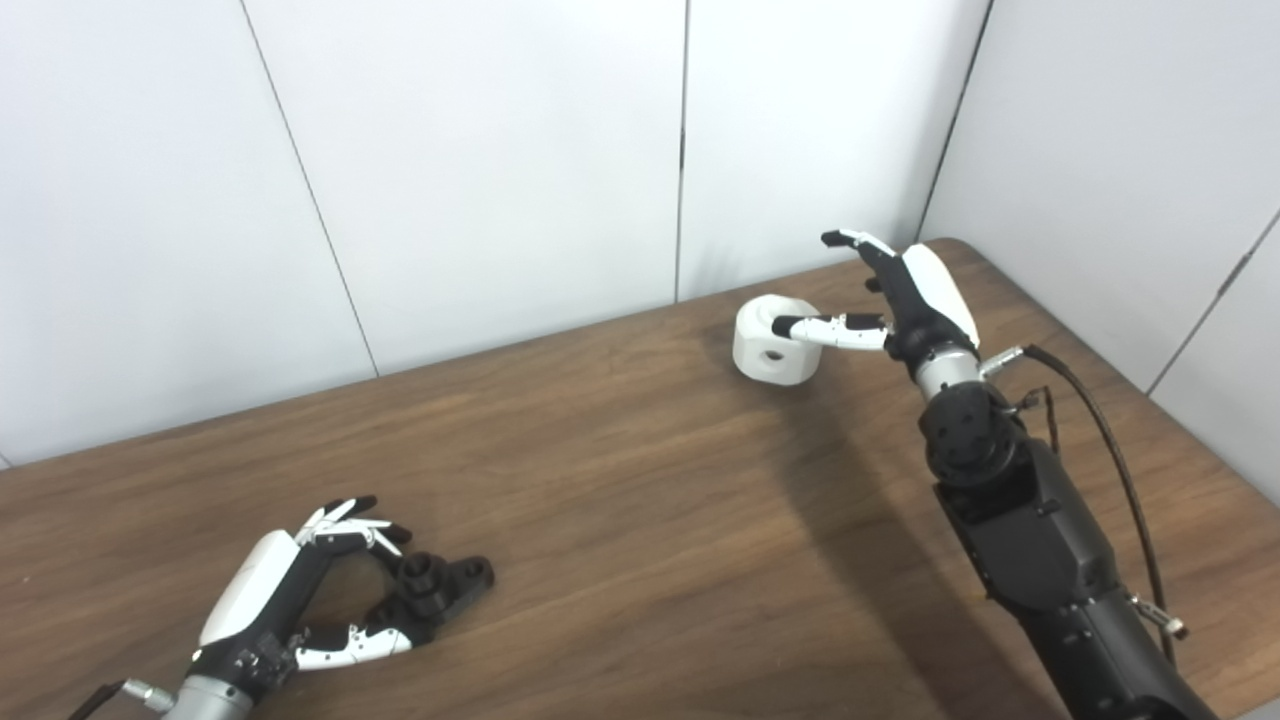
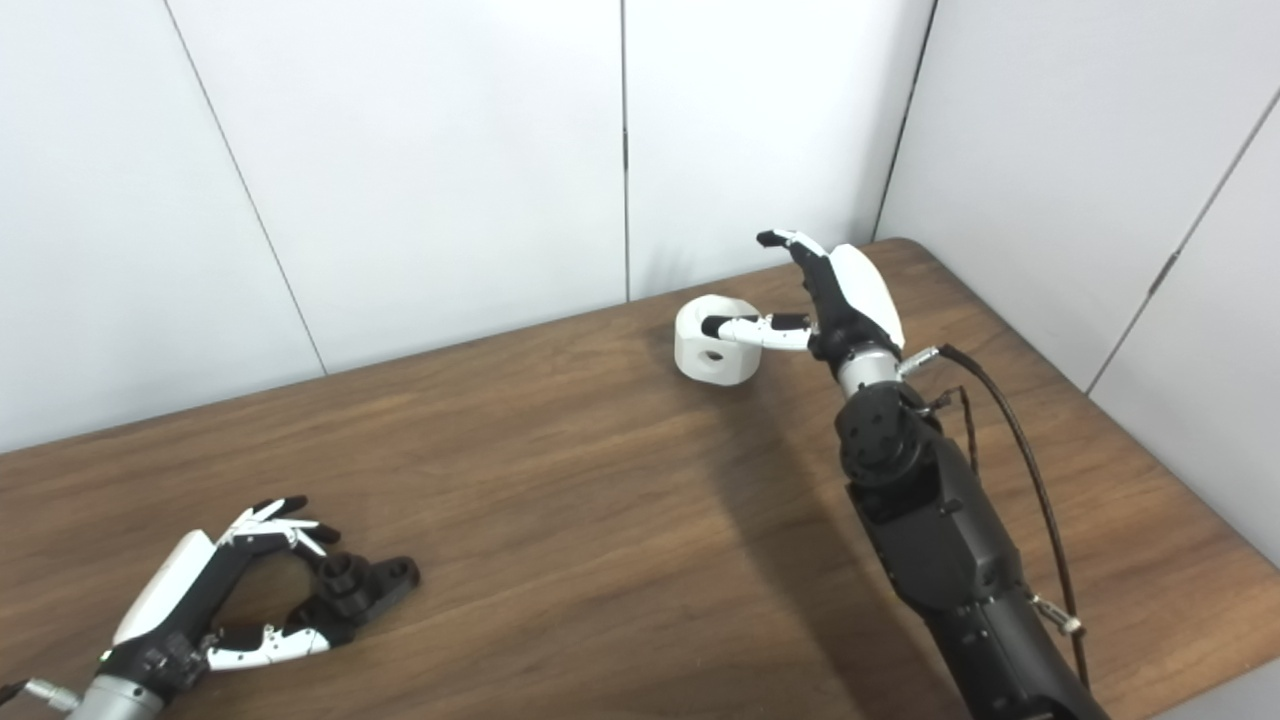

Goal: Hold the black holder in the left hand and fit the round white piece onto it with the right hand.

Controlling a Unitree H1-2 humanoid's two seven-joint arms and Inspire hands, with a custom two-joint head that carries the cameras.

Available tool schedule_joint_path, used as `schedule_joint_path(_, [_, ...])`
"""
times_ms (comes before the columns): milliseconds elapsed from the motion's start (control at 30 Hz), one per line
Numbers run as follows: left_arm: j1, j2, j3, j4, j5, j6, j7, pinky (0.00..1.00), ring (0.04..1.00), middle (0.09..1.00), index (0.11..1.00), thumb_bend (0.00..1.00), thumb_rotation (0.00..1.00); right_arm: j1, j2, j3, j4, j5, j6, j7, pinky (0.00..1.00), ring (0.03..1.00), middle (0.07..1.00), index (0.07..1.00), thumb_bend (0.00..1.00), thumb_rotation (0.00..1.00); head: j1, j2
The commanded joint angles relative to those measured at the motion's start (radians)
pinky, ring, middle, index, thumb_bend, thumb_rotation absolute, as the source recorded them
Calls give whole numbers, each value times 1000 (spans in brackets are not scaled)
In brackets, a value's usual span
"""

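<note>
The black holder (image 1: 435, 588) lies on the wooden table at the front left. My left hand (image 1: 300, 590) is open around it, fingers above and thumb below, touching or nearly touching it. The round white piece (image 1: 772, 342), with a hole in its side, stands at the back of the table. My right hand (image 1: 900, 295) is open just to its right, thumb lying across its top and fingers raised above it, not closed on it.
The wooden table (image 1: 640, 500) ends close behind the white piece at white wall panels. Its right edge and rounded back corner (image 1: 960, 245) are near my right hand. A black cable (image 1: 1110, 440) runs along my right forearm.
</note>
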Motion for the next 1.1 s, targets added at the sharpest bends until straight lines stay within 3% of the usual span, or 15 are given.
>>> schedule_joint_path(0, [-27,28,13,-17,-2,0,-6,1000,933,733,482,520,42,-43,-40,-9,-23,-10,-19,2,810,934,914,833,840,419,0,0])
schedule_joint_path(100, [-26,31,15,-24,-1,2,-8,1000,931,734,482,520,42,-42,-64,9,-29,-23,2,33,808,947,926,844,843,441,-2,2])
schedule_joint_path(267, [-24,32,24,-14,-10,-18,-7,1000,925,728,482,520,43,-37,-106,38,-8,-52,-22,54,789,957,932,845,878,445,-8,0])
schedule_joint_path(433, [-18,33,30,-22,-14,-14,-15,1000,924,729,482,519,43,-34,-141,79,12,-101,-10,78,924,994,950,862,929,522,-6,1])
schedule_joint_path(567, [-16,34,37,-31,-17,-11,-19,1000,924,725,482,520,42,-33,-144,84,41,-93,-38,81,996,1000,960,853,962,515,-7,4])
schedule_joint_path(1067, [-7,43,44,-63,-25,6,-37,1000,918,724,482,519,42,-60,-153,152,118,-143,-59,101,1000,1000,963,793,967,541,-13,4])
